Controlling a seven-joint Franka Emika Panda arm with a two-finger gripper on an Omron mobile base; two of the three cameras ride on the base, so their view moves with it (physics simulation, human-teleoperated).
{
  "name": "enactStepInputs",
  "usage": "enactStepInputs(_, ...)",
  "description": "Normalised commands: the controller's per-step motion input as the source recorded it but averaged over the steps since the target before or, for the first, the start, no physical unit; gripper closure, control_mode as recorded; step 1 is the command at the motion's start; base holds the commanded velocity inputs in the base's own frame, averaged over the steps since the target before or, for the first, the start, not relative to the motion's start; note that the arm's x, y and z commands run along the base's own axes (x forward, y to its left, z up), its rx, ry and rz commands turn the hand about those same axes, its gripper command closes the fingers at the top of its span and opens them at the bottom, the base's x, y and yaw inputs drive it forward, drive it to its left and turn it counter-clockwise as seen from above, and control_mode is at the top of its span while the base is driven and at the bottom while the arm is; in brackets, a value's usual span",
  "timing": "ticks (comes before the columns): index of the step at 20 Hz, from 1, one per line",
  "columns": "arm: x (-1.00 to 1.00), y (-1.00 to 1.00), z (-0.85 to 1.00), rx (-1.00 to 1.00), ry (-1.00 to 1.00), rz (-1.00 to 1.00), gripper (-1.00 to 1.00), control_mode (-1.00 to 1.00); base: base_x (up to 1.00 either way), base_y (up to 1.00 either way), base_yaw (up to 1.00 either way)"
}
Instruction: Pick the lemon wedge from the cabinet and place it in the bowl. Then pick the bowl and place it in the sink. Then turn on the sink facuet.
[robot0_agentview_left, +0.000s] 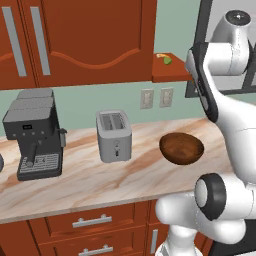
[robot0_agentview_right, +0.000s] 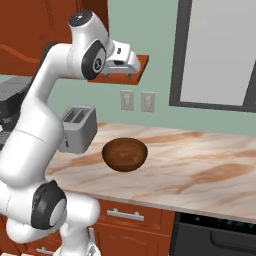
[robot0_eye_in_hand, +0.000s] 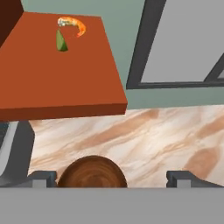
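The lemon wedge (robot0_eye_in_hand: 61, 41), small and yellow-green, lies near the back of the red-brown cabinet's flat side shelf (robot0_eye_in_hand: 65, 83), next to a small orange piece (robot0_eye_in_hand: 72, 24). From the left base the lemon wedge (robot0_agentview_left: 167, 60) shows on the same shelf (robot0_agentview_left: 172, 74). My gripper (robot0_eye_in_hand: 111, 178) is open and empty, held out in front of the shelf's front edge and above the counter; the hand (robot0_agentview_right: 131, 70) sits higher than the shelf. The dark wood-grain bowl (robot0_agentview_left: 181, 148) (robot0_agentview_right: 125, 153) stands empty on the counter below. The sink and the sink facuet are out of view.
A silver toaster (robot0_agentview_left: 114, 135) and a grey coffee machine (robot0_agentview_left: 34, 132) stand on the marble counter (robot0_agentview_left: 100, 180) left of the bowl. Wall outlets (robot0_agentview_left: 155, 98) sit under the shelf. A dark-framed window (robot0_agentview_right: 220, 50) is to the shelf's right.
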Motion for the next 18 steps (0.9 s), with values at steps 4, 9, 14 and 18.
enactStepInputs(4, 0.70, -0.06, 0.00, 0.00, 0.00, 0.03, -1.00, -1.00, 0.00, 0.00, 0.00)
enactStepInputs(9, 0.53, 0.00, 0.00, 0.00, -0.01, 0.14, -1.00, -1.00, 0.00, 0.00, 0.00)
enactStepInputs(14, 0.45, 0.00, 0.00, 0.00, -0.03, 0.21, -1.00, -1.00, 0.00, 0.00, 0.00)
enactStepInputs(18, 0.60, 0.00, -0.01, 0.00, -0.04, 0.20, -1.00, -1.00, 0.00, 0.00, 0.00)
